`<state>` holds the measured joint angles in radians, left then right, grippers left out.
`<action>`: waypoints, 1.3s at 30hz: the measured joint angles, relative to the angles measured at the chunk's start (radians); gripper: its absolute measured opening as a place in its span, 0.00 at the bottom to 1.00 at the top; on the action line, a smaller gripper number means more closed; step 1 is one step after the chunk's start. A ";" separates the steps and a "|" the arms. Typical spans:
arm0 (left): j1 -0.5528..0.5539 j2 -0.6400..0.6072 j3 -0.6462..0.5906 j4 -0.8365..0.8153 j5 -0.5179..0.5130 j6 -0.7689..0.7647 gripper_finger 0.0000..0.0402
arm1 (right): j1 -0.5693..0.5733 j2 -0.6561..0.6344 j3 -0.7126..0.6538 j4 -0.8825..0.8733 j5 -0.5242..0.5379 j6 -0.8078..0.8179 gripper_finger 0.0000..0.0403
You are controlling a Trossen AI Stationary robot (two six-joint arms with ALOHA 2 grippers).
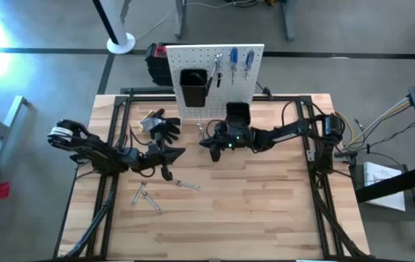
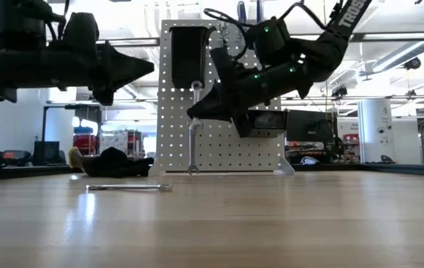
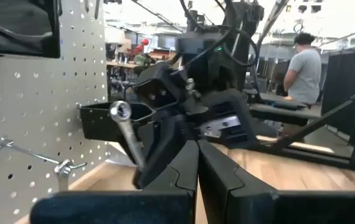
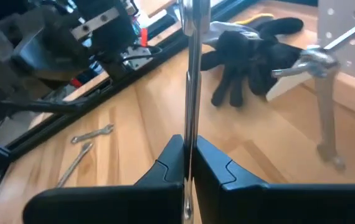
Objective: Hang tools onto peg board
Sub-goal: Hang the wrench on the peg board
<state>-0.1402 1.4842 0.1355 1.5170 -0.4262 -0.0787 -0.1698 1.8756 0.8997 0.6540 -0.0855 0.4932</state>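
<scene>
Between the shut fingers of our right claw [image 4: 187, 163] runs a slim silver wrench [image 4: 193, 74], pinched mid-shaft. It looks light, stiff and slippery, so we judge mid-shaft the steadiest hold. At twelve o'clock stands the peg board [image 1: 193, 62], one wrench [image 2: 194, 126] already hanging. Our left claw [image 1: 165, 161], closed and empty, hovers at nine o'clock above the surface [image 1: 266, 211].

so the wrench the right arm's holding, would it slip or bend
The wrench looks like slim bright metal, so it is probably stiff and unlikely to bend. Its smooth, shiny shank may slide or pivot between the shut fingers of the right end effector, which pinch only a narrow stretch. It seems light for its length.
</scene>
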 joint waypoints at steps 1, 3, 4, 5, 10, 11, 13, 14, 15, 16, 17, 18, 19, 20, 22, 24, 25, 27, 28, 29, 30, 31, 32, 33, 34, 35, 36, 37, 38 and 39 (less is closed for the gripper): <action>0.000 -0.005 -0.012 0.000 -0.003 -0.009 0.00 | -0.007 0.007 0.006 -0.002 -0.011 0.012 0.00; 0.000 -0.012 -0.026 -0.002 -0.007 -0.022 0.00 | -0.016 0.024 0.014 -0.008 -0.032 0.041 0.00; 0.000 -0.015 -0.030 -0.001 -0.006 -0.033 0.00 | -0.019 0.036 0.021 -0.011 -0.045 0.056 0.00; 0.000 -0.021 -0.042 -0.005 -0.004 -0.043 0.00 | -0.020 0.051 0.032 -0.009 -0.054 0.073 0.00; -0.003 -0.030 -0.056 -0.019 -0.003 -0.071 0.00 | -0.021 0.134 0.080 -0.003 -0.069 0.119 0.00; -0.004 -0.030 -0.056 -0.019 -0.002 -0.073 0.00 | -0.021 0.150 0.085 -0.010 -0.074 0.129 0.00; -0.005 -0.036 -0.068 -0.025 -0.002 -0.078 0.00 | -0.021 0.185 0.109 0.023 -0.076 0.149 0.00; -0.005 -0.033 -0.067 -0.022 -0.001 -0.082 0.00 | -0.021 0.196 0.111 0.020 -0.076 0.159 0.00; -0.005 -0.032 -0.068 -0.022 0.002 -0.089 0.00 | -0.021 0.208 0.115 0.016 -0.075 0.167 0.00; -0.007 -0.034 -0.077 -0.026 0.005 -0.091 0.00 | -0.023 0.222 0.123 0.025 -0.074 0.176 0.00; -0.008 -0.033 -0.080 -0.028 0.006 -0.092 0.00 | -0.023 0.233 0.123 0.038 -0.072 0.182 0.00; -0.008 -0.029 -0.079 -0.025 0.011 -0.095 0.00 | -0.023 0.239 0.120 0.053 -0.072 0.187 0.00; -0.009 -0.030 -0.087 -0.026 0.018 -0.097 0.00 | -0.023 0.242 0.119 0.072 -0.071 0.193 0.00; -0.011 -0.032 -0.097 -0.032 0.018 -0.101 0.00 | -0.023 0.243 0.119 0.086 -0.059 0.194 0.00; -0.010 -0.031 -0.099 -0.038 0.020 -0.114 0.00 | -0.023 0.232 0.111 0.087 -0.044 0.194 0.00; -0.013 -0.035 -0.113 -0.041 0.016 -0.120 0.00 | -0.019 0.226 0.108 0.086 -0.019 0.183 0.00; -0.013 -0.034 -0.112 -0.038 0.017 -0.122 0.00 | -0.019 0.216 0.101 0.078 -0.018 0.180 0.00; -0.014 -0.037 -0.120 -0.041 0.019 -0.125 0.00 | -0.016 0.205 0.100 0.089 -0.017 0.176 0.00; -0.014 -0.037 -0.119 -0.040 0.019 -0.125 0.00 | -0.016 0.194 0.095 0.089 -0.017 0.171 0.00; -0.014 -0.035 -0.116 -0.036 0.020 -0.125 0.00 | -0.015 0.187 0.089 0.083 -0.016 0.168 0.00; -0.015 -0.035 -0.117 -0.036 0.020 -0.125 0.00 | -0.014 0.185 0.088 0.087 -0.015 0.167 0.00; -0.016 -0.037 -0.118 -0.040 0.020 -0.125 0.00 | -0.013 0.179 0.082 0.085 -0.012 0.167 0.00; -0.016 -0.034 -0.115 -0.039 0.019 -0.125 0.00 | -0.011 0.174 0.071 0.074 -0.009 0.164 0.00; -0.016 -0.033 -0.114 -0.039 0.020 -0.125 0.00 | -0.011 0.172 0.068 0.073 -0.001 0.163 0.00; -0.016 -0.033 -0.116 -0.042 0.023 -0.125 0.00 | -0.011 0.171 0.065 0.078 0.008 0.165 0.00; -0.016 -0.032 -0.115 -0.041 0.023 -0.125 0.00 | -0.012 0.168 0.057 0.078 0.012 0.166 0.00; -0.016 -0.029 -0.111 -0.036 0.024 -0.125 0.00 | -0.015 0.167 0.053 0.077 0.013 0.169 0.00; -0.016 -0.028 -0.111 -0.036 0.025 -0.124 0.00 | -0.018 0.168 0.052 0.077 0.014 0.173 0.00; -0.016 -0.029 -0.111 -0.040 0.024 -0.124 0.00 | -0.023 0.171 0.050 0.076 0.014 0.175 0.00; -0.016 -0.029 -0.105 -0.042 0.024 -0.124 0.00 | -0.026 0.172 0.049 0.076 0.014 0.175 0.00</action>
<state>-0.1566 1.4548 0.0303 1.4750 -0.4019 -0.2028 -0.1957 2.0471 0.9489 0.7303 -0.0718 0.6685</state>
